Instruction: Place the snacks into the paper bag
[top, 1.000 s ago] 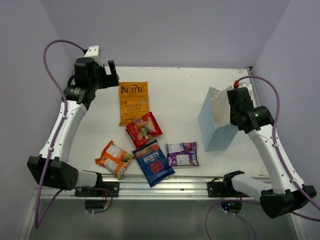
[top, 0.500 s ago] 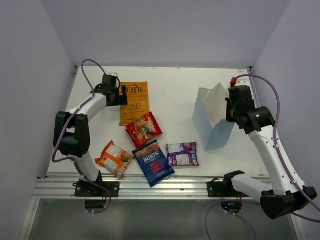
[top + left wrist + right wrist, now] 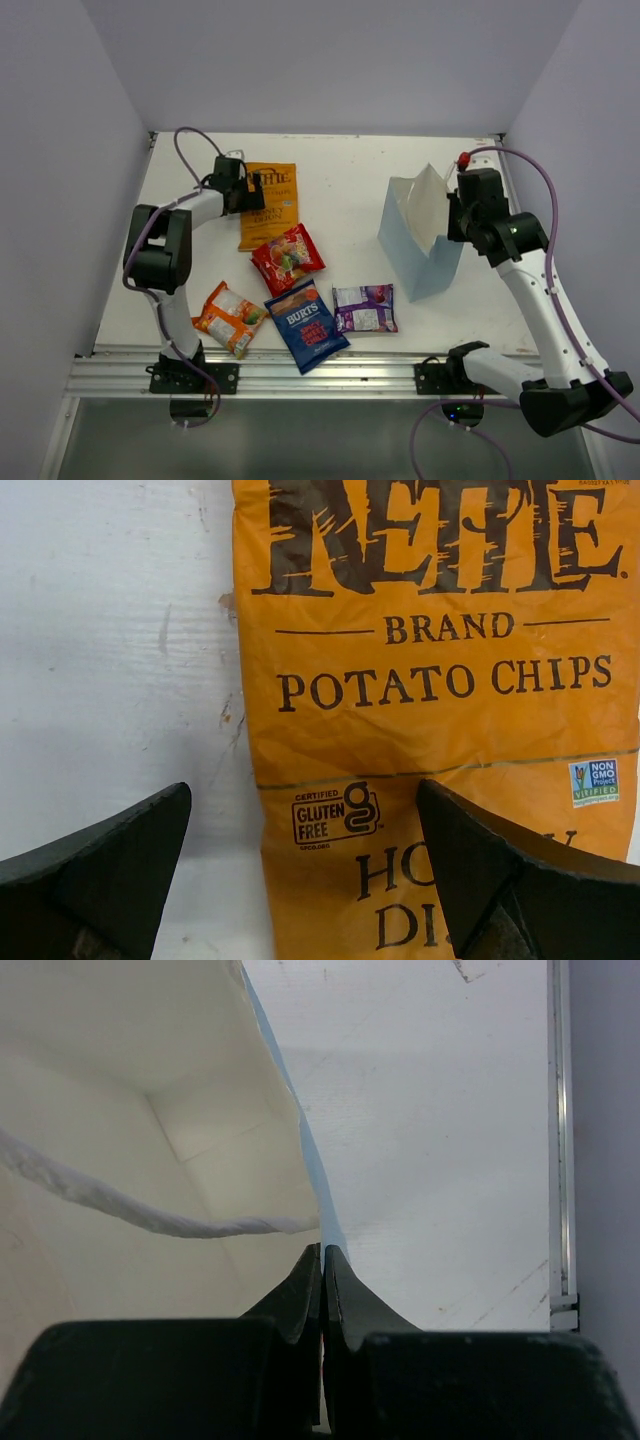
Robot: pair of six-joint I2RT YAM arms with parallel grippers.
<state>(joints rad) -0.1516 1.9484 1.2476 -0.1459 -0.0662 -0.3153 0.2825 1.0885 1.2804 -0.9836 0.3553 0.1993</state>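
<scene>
The light blue rectangular paper bag (image 3: 408,258) stands at three o'clock, leaning further toward nine o'clock than a second ago. The right gripper (image 3: 322,1258) pinches its rim, jaws pressed flat together. The left gripper (image 3: 303,792), earlier raised at ten o'clock, is now low over the large orange crinkly chip bag (image 3: 440,680) at eleven o'clock, jaws wide astride its left edge. Print there reads "BRAND POTATO CHIPS", "CERTIFIED GLUTEN FREE" and "NON GMO". Around six o'clock lie the blue "Burts" packet (image 3: 307,326), purple-white packet (image 3: 365,308), red packet (image 3: 288,258) and orange-white packet (image 3: 229,318). Everything sits on a white scuffed tabletop (image 3: 350,165) between pale lilac walls (image 3: 330,60).
</scene>
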